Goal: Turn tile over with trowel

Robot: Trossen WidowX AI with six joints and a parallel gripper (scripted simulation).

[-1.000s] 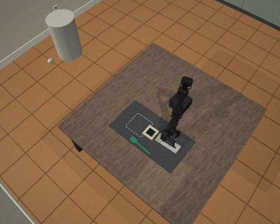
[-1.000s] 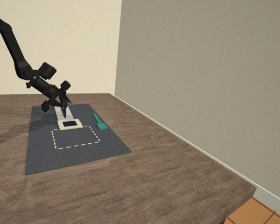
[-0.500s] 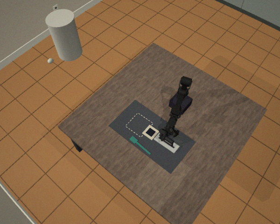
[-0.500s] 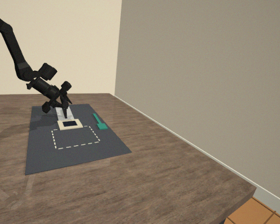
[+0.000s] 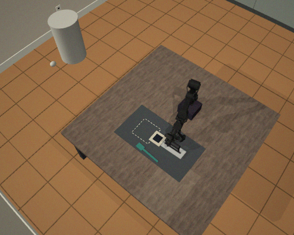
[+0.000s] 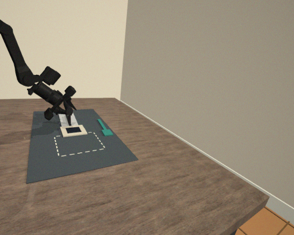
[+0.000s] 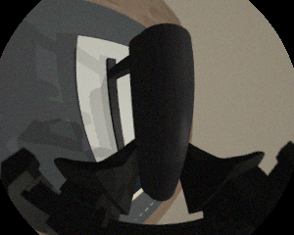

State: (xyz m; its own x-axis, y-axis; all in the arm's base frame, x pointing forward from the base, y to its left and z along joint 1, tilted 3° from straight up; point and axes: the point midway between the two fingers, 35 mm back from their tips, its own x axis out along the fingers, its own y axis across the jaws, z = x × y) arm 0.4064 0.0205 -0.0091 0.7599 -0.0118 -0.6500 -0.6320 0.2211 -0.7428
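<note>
My gripper (image 5: 173, 144) (image 6: 70, 110) (image 7: 157, 137) is shut on the black handle of the trowel. The trowel's pale rectangular blade (image 5: 182, 153) (image 6: 63, 120) (image 7: 89, 73) is low over the mat, its front edge at the tile's near edge; whether it reaches beneath is unclear. The cream tile (image 5: 157, 138) (image 6: 73, 129) looks about flat, dark square mark up. It overlaps one side of the dashed outline (image 5: 145, 119) (image 6: 80, 152), mostly outside it. The wrist view shows only a sliver of tile beyond the handle.
The dark grey mat (image 5: 176, 172) (image 6: 45, 167) lies on the brown table (image 5: 111, 116) (image 6: 167, 182). A teal spatula-like tool (image 5: 140, 146) (image 6: 107, 132) lies on the mat beside the tile. A dark purple block (image 5: 196, 109) stands by the arm on the table.
</note>
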